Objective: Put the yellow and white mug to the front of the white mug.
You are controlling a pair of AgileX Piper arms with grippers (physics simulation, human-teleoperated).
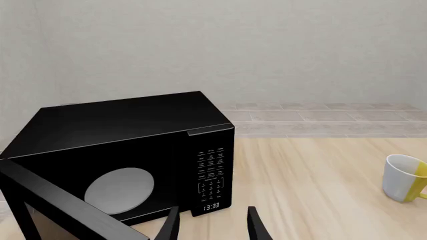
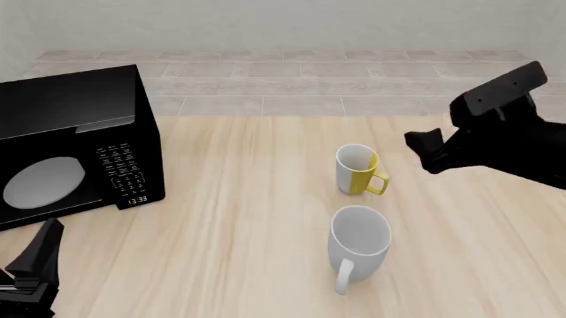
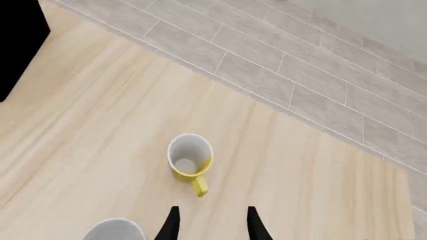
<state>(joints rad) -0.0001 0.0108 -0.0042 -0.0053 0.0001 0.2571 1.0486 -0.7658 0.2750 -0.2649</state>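
The yellow and white mug (image 2: 358,170) stands upright on the wooden table, handle toward the near right; it also shows in the right wrist view (image 3: 189,159) and the left wrist view (image 1: 405,177). The larger white mug (image 2: 358,242) stands just nearer than it, handle toward the front; only its rim (image 3: 113,231) shows in the right wrist view. My right gripper (image 2: 425,149) hovers to the right of the small mug and above it, open and empty (image 3: 212,225). Low at the near left, my left gripper (image 2: 40,255) is open and empty (image 1: 212,227).
A black microwave (image 2: 75,142) stands at the table's left with its door (image 1: 53,200) swung open and a pale round plate (image 1: 120,190) inside. It is right in front of the left gripper. A tiled strip and a wall lie beyond the table's far edge.
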